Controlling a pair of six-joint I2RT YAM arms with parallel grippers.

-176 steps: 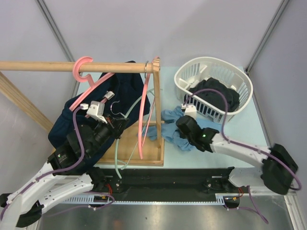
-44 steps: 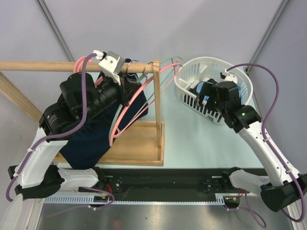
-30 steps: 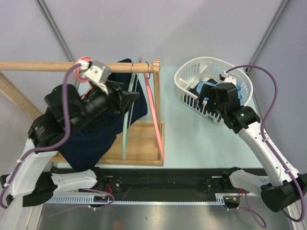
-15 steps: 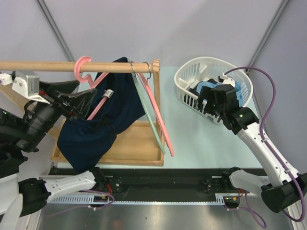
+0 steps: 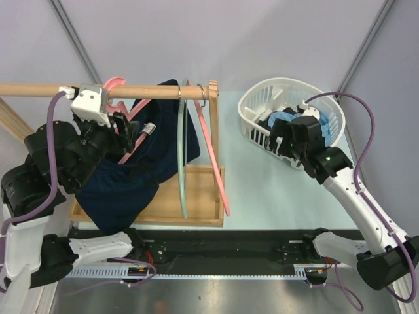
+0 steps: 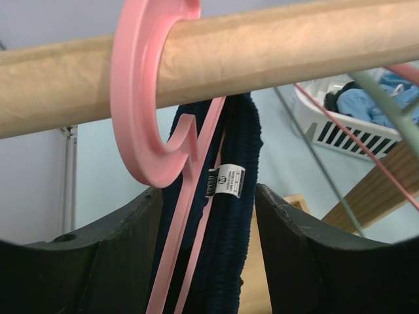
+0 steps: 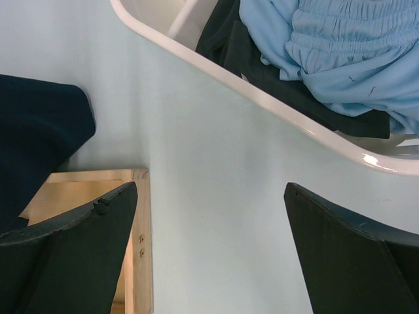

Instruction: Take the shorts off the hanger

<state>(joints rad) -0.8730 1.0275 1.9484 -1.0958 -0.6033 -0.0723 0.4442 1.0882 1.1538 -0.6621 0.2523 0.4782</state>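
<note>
Dark navy shorts [image 5: 147,170] hang from a pink hanger [image 5: 114,85] whose hook sits over the wooden rod [image 5: 39,89]. My left gripper [image 5: 129,131] is raised just below the rod. In the left wrist view the left gripper [image 6: 208,196] is open, its fingers [image 6: 118,255] either side of the pink hanger [image 6: 141,118] neck and the labelled waistband of the shorts [image 6: 236,248]; a gap shows at the right finger. My right gripper [image 5: 278,140] hovers by the basket and is wide open [image 7: 209,196] with nothing in it.
The white basket [image 5: 291,82] at the back right holds light blue shorts [image 7: 340,46] on dark shorts [image 7: 229,39]. An empty green hanger [image 5: 181,163] and an empty pink-red hanger [image 5: 213,157] hang at the rod's right end. The wooden rack base [image 5: 196,203] lies below.
My left arm has swung from the far left back to the rod and the pink hanger. The two empty hangers are swinging. The right arm has moved up to the basket and opened its gripper.
</note>
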